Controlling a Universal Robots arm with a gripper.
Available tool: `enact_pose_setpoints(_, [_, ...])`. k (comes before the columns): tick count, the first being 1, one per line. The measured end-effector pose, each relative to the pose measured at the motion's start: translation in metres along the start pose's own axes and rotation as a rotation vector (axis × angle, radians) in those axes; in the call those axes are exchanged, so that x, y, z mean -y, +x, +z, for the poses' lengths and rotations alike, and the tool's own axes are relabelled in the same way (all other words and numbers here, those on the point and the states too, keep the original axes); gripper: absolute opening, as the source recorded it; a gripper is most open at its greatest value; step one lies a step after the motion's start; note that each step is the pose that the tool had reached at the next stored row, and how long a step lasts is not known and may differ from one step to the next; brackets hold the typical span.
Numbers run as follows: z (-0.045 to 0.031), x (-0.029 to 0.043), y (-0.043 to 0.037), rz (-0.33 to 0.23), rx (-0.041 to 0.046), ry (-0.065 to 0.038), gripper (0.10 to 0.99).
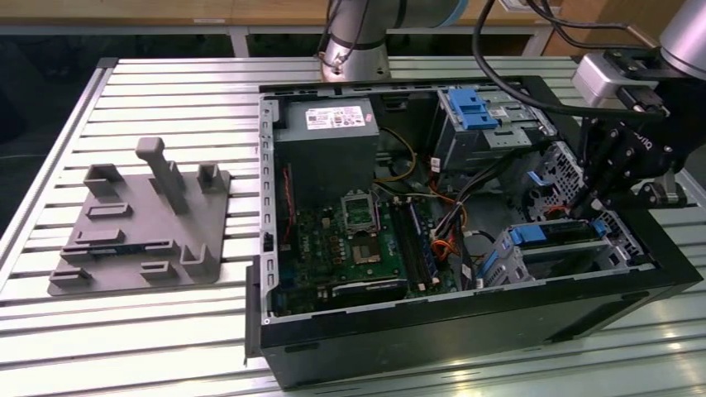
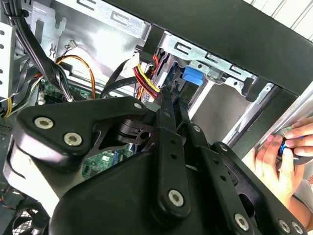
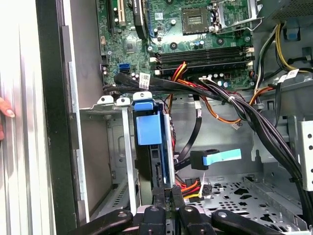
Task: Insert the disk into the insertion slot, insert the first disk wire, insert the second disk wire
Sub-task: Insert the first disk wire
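Slatted metal table (image 1: 165,331); blue-railed flat disk (image 3: 147,128)

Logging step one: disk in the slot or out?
In. In the first wrist view the disk in its blue carrier sits between the insertion slot's silver walls. Fully seated: cannot tell.

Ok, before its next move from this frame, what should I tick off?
1. Flat silver disk in bright blue plastic carrier inside the low perforated sheet-metal slot: ok.
2. Disk fully seated: cannot tell.
3. Black wire plug with light blue tab connected: not ok, it is loose beside the disk.
4. Black gripper lined up with the disk's end: ok.
5. Person's hand away from the black computer case: not ok, it is right beside the case wall.
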State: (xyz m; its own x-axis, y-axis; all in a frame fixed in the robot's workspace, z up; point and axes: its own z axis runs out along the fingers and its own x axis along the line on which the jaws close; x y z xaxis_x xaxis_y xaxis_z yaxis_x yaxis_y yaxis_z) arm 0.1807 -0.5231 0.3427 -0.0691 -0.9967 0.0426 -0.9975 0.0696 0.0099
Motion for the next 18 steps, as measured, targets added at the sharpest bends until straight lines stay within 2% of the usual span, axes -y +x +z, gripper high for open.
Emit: enact_pose_setpoints(18, [0.0023,0.0000,0.0002,-0.001,-0.0012,-0.003,0.173])
